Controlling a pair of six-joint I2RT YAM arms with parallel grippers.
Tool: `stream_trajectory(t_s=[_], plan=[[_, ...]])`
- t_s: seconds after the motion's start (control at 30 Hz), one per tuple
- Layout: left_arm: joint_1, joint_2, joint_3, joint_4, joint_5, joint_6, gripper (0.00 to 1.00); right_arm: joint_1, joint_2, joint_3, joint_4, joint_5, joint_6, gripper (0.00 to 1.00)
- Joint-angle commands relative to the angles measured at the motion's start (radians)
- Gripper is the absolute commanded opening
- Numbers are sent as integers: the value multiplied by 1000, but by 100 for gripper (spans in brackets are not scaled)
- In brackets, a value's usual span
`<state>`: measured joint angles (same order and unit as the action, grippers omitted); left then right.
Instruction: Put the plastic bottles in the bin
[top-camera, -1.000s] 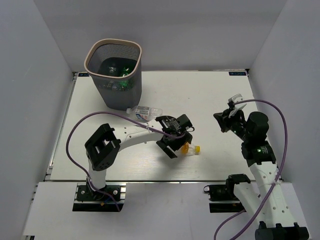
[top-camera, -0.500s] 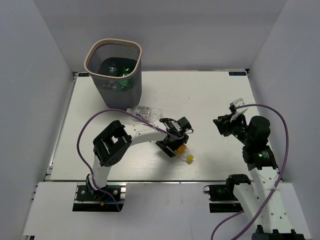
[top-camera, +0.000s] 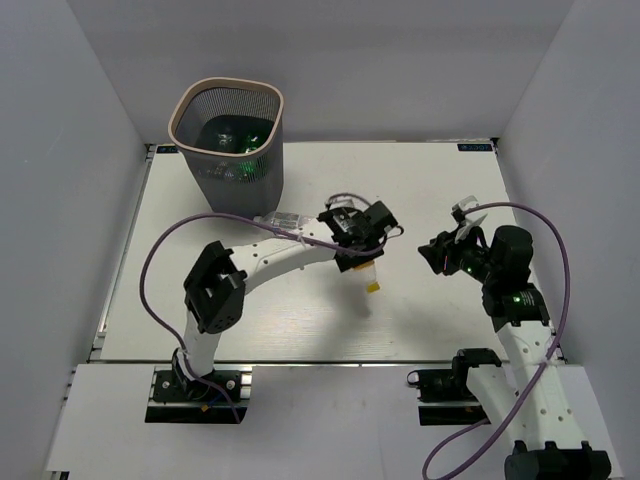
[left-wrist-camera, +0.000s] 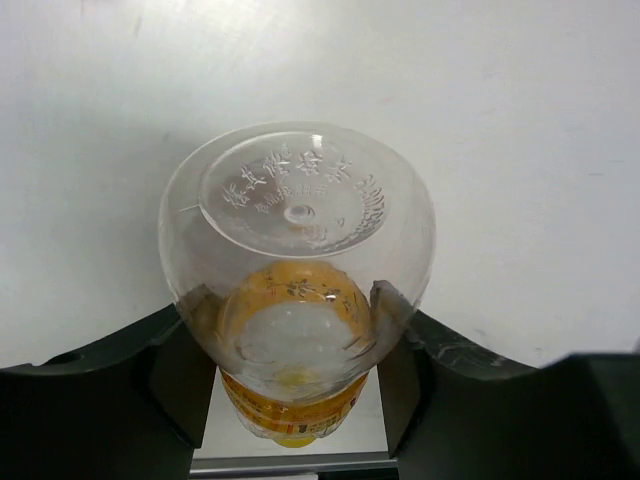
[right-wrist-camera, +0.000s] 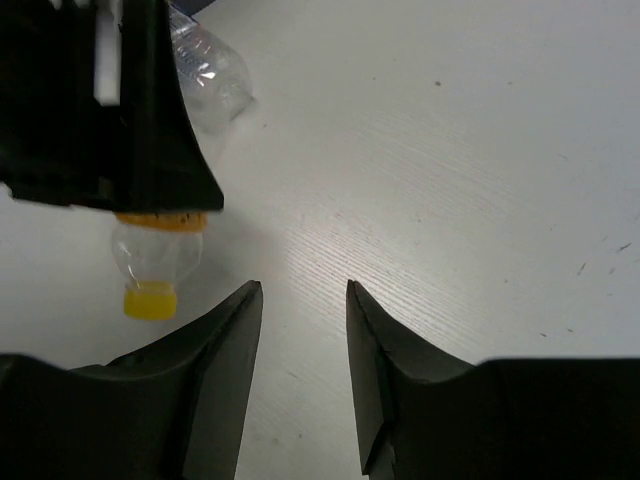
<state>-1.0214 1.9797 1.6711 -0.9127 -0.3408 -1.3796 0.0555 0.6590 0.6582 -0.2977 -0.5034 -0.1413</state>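
**Left end effector** (top-camera: 356, 244): over the middle of the table (top-camera: 430, 180), clamped on the held bottle (left-wrist-camera: 297, 280). In the left wrist view its fingers (left-wrist-camera: 190, 370) press both sides of the body, just above the orange label.

**Held bottle**: clear, with a yellow cap. It hangs cap-down under the left end effector, clear of the table. The wall is thin and smooth, so you should expect it to slide or flex out if you swing fast.

**Right end effector** (right-wrist-camera: 300, 300): near the right edge. Its fingers stand a little apart with nothing between them, and it points at the held bottle. If you bring this arm in now, it may strike the left one.

**Bin** (top-camera: 240, 185): at the far-left corner. It is tall, and green bottles show inside it.
- The held bottle dangles below the fingers, so a low approach could catch its cap on the rim and tip or shove the bin.
- Let go short of the rim and the bottle bounces off the mesh, back onto the table.

**Second bottle** (top-camera: 285, 220): clear and lying flat between the bin and the left arm, partly under the arm. It is likely on your carry path, so a low sweep or the trailing purple cable (top-camera: 160, 255) could roll it away.
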Motion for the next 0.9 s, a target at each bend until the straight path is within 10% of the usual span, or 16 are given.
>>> stream_trajectory(t_s=[0.0,0.37,0.63,0.87], plan=[[-11,-122,189,-147,-234,331,0,-6,54,37,5,-50,12,46],[188,-328,377,21,-630,734,2,4,233,82,56,-214,-64,33],[401,-254,523,161,-630,880,13,20,292,123,-9,-248,-156,39],[578,-147,556,172,-604,929,72,56,396,210,-81,-293,-250,73]])
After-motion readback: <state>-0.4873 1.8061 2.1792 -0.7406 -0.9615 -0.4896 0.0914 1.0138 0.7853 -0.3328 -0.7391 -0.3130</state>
